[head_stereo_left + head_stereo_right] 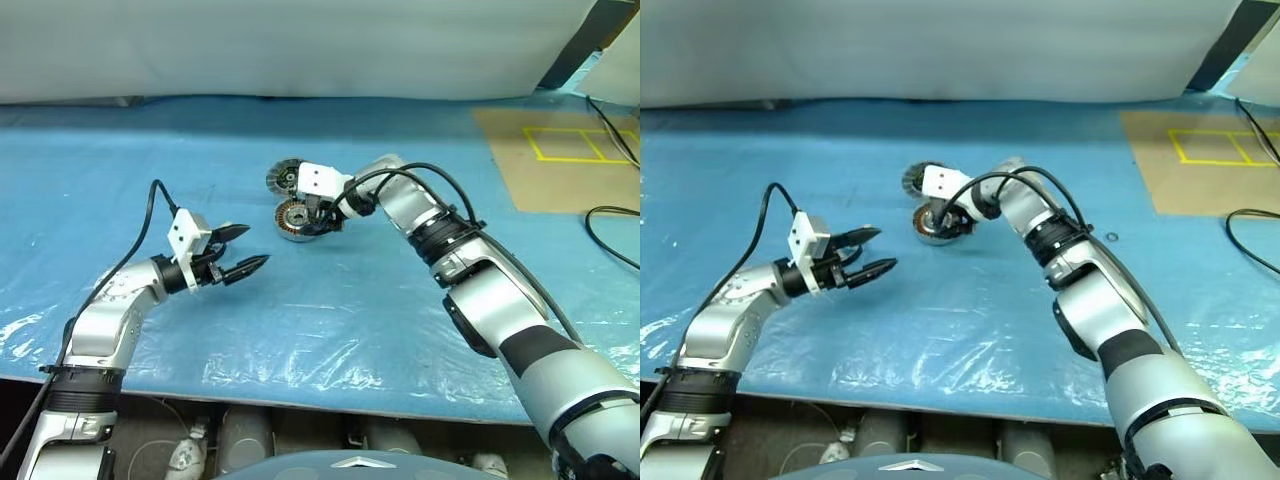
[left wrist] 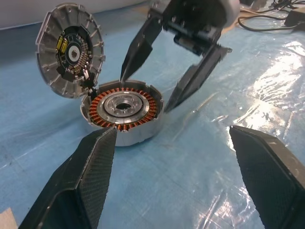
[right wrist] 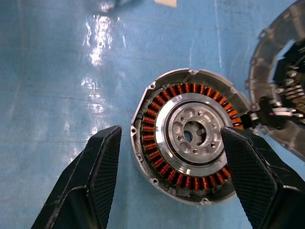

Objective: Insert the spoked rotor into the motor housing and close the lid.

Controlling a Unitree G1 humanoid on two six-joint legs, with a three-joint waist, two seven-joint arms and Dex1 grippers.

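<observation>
Nearest the robot, the left pincer (image 1: 243,252) hovered above the blue plastic sheet (image 1: 330,330) covering the desk, its two fingers spread apart and empty, aimed toward the motor housing (image 1: 296,217). Farther out, the right pincer (image 2: 145,93) hung over the housing with fingers also apart, gripping nothing; in the head views the right wrist hid much of the housing. The left wrist view revealed what those views concealed: the ring of copper windings around a grey hub, and the lid (image 2: 70,50) standing open at the housing's rim, tilted upright with its dark centre and finned ring facing the camera. The right wrist view looked straight down into the housing (image 3: 190,136), framed between its two fingers, with the lid's edge (image 3: 267,81) just beside it. Beyond lay a brown board with yellow tape lines (image 1: 570,145) and a black cable (image 1: 610,235).
</observation>
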